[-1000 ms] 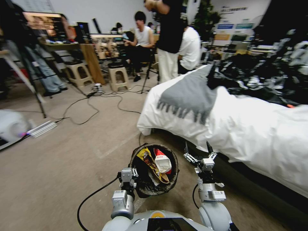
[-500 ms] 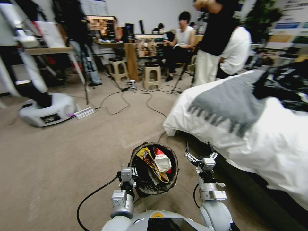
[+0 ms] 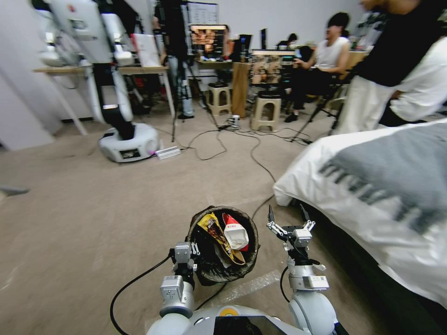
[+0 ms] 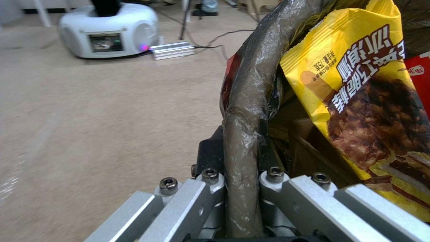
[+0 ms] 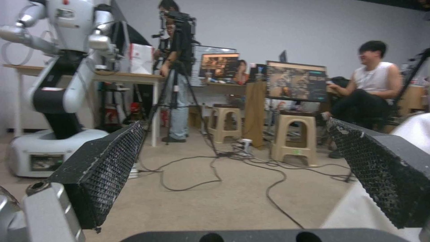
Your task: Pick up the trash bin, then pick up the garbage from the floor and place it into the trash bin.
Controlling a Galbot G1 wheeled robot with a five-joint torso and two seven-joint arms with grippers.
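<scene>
The trash bin [image 3: 205,270], round with a black liner over its rim, hangs just ahead of my body. My left gripper [image 3: 187,261] is shut on its left rim. In the left wrist view the fingers [image 4: 204,188] clamp the liner-wrapped rim [image 4: 244,111]. Garbage lies inside the bin: a yellow foil wrapper [image 3: 212,227] [image 4: 358,94] and a red-and-white packet [image 3: 235,233]. My right gripper [image 3: 287,219] is held up beside the bin, open and empty, and its mesh pads [image 5: 105,168] stand wide apart.
A bed with a white cover [image 3: 372,218] and a grey throw [image 3: 400,172] runs along the right. Another robot's white base [image 3: 128,145] stands far left. Cables [image 3: 253,153] trail over the carpet toward stools [image 3: 267,109] and desks. Bare carpet lies ahead and left.
The whole head view has swung, so the bed slid right and the other robot came in at the left: the camera turned left. Both arms and the bin keep their pose.
</scene>
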